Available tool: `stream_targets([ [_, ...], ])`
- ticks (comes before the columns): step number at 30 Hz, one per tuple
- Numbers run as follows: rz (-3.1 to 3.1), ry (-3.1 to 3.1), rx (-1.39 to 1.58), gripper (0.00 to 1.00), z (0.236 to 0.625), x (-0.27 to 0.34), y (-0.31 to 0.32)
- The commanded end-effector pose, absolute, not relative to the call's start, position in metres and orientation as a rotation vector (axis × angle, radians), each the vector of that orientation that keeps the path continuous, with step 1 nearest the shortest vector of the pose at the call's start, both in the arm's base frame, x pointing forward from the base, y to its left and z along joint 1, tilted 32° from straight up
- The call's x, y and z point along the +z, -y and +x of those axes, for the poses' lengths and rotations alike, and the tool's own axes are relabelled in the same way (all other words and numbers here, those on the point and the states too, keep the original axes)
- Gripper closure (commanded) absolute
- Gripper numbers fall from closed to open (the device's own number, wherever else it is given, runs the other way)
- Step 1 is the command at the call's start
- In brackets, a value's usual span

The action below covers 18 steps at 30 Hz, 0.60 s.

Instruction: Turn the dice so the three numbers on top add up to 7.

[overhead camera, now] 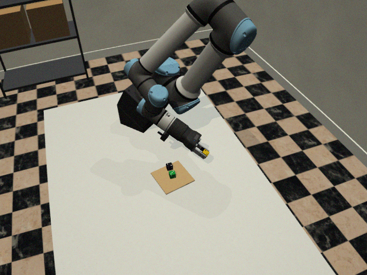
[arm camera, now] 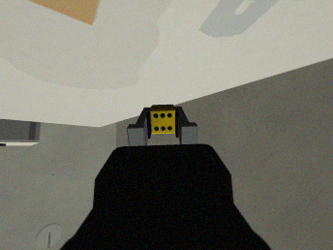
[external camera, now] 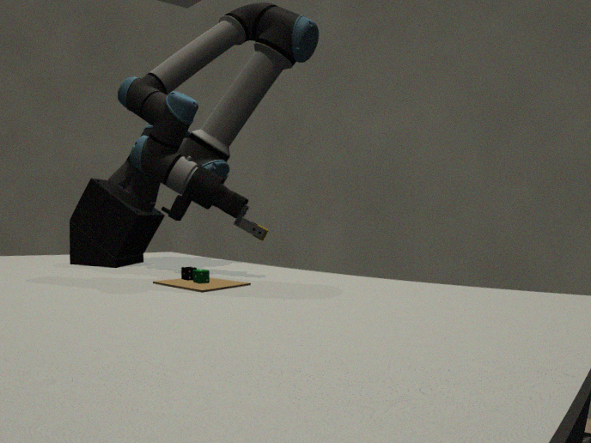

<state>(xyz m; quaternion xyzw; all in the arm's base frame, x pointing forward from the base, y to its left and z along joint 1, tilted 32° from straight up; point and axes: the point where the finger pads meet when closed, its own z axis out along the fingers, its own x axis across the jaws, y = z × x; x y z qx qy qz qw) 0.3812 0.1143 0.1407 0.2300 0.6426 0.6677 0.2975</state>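
My gripper (overhead camera: 204,152) (external camera: 259,231) (arm camera: 163,116) is shut on the yellow die (overhead camera: 206,152) (external camera: 264,231) (arm camera: 163,121) and holds it in the air, tilted, beside the mat. In the wrist view six pips show on the yellow die's face toward the camera. The tan mat (overhead camera: 166,187) (external camera: 224,285) (arm camera: 79,12) lies flat on the table. The green die (overhead camera: 172,174) (external camera: 201,276) sits on the mat, near its middle. The black die (overhead camera: 169,166) (external camera: 187,273) sits close beside it, near the mat's back edge. Their top numbers are too small to tell surely.
The white table (overhead camera: 118,231) (external camera: 334,362) (arm camera: 116,58) extends around the mat. The black robot base (overhead camera: 130,109) (external camera: 112,226) stands behind the mat. A shelf (overhead camera: 44,71) with boxes stands beyond the table at the back left. Arm shadows fall across the mat's surroundings.
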Motion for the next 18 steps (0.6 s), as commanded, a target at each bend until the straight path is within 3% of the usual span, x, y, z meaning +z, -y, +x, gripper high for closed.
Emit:
stream_targets([
  [1, 0.611, -1.708, 1.775, 0.51, 0.381, 0.141, -0.114],
  [18, 0.607, -1.715, 1.779, 0.51, 0.39, 0.123, -0.121],
])
